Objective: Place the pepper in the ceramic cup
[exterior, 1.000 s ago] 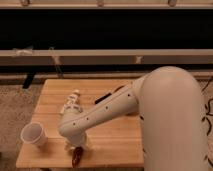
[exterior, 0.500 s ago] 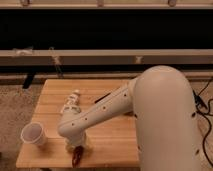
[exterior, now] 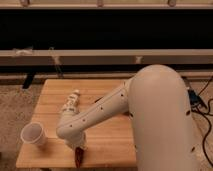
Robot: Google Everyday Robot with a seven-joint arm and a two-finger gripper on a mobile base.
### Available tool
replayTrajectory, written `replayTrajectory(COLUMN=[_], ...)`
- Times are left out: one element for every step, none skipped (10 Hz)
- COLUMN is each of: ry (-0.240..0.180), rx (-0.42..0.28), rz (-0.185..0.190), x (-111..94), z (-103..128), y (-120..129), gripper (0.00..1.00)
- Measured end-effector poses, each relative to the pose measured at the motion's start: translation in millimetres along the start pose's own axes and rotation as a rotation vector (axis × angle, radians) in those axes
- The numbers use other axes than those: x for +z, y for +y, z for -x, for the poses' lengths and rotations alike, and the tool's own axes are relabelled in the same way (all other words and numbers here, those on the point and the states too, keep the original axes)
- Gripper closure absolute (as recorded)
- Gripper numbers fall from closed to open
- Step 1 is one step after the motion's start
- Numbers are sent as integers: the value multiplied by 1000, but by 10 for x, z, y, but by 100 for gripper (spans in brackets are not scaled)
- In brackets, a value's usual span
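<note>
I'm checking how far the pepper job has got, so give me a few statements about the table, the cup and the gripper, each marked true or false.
1. The ceramic cup stands upright near the left edge of the wooden table, as the picture shows it. True.
2. The pepper is already inside the cup. False: it lies at the table's front edge, outside the cup.
3. The gripper is down right at the pepper. True.
4. The cup touches the pepper. False: bare wood lies between them.
</note>
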Motion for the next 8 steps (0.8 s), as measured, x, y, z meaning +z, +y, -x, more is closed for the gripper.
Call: replayTrajectory(ry=[3, 6, 11, 15, 22, 28, 38, 47], rx=[-2, -2, -10, -22, -39, -61, -113, -153], rz=[-4, -7, -12, -25, -46, -65, -98, -119], x=[-59, -97, -163, -244, -362, -461, -602, -692], z=[30, 47, 76, 103, 128, 149, 174, 183], y=[-6, -7, -31, -59, -108, -178, -360, -501], gripper=[84, 92, 99, 100, 100, 100, 100, 100])
